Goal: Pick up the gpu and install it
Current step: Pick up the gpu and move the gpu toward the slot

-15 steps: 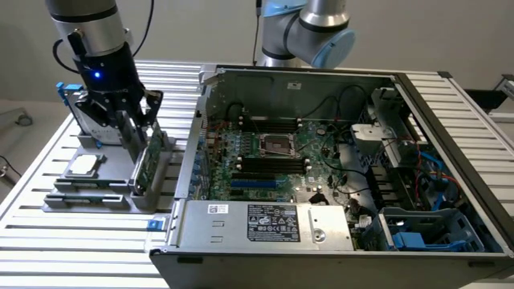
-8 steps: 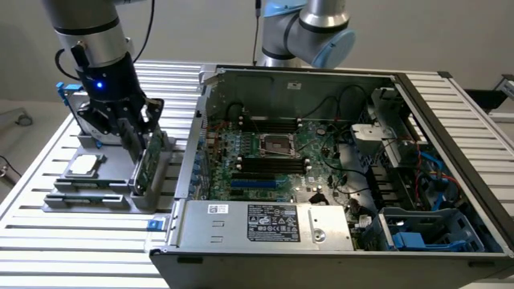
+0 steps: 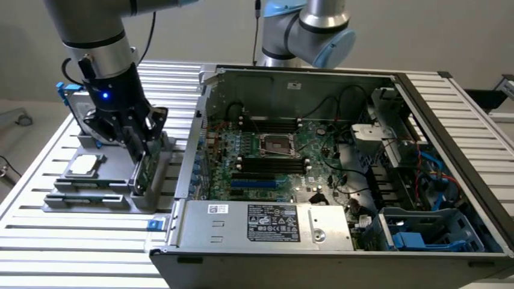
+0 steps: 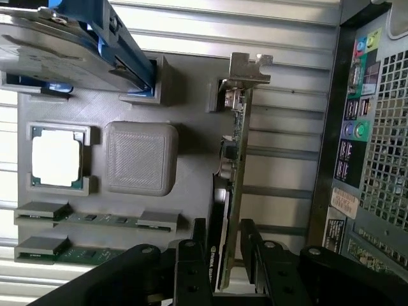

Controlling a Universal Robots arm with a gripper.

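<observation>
open black 2-finger gripper (image 4: 223, 258) straddles green-and-black gpu card (image 4: 234, 172), standing on edge in grey plastic tray (image 4: 191, 178) at 9 o'clock of open computer case (image 3: 321, 90), exterior view. best: centre on flat faces, lift straight.

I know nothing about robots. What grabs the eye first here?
The open computer case, its green motherboard bared, takes the exterior view's middle and right. At that view's left, the arm's gripper hangs open astride the gpu, which stands on edge in a grey tray.
</observation>
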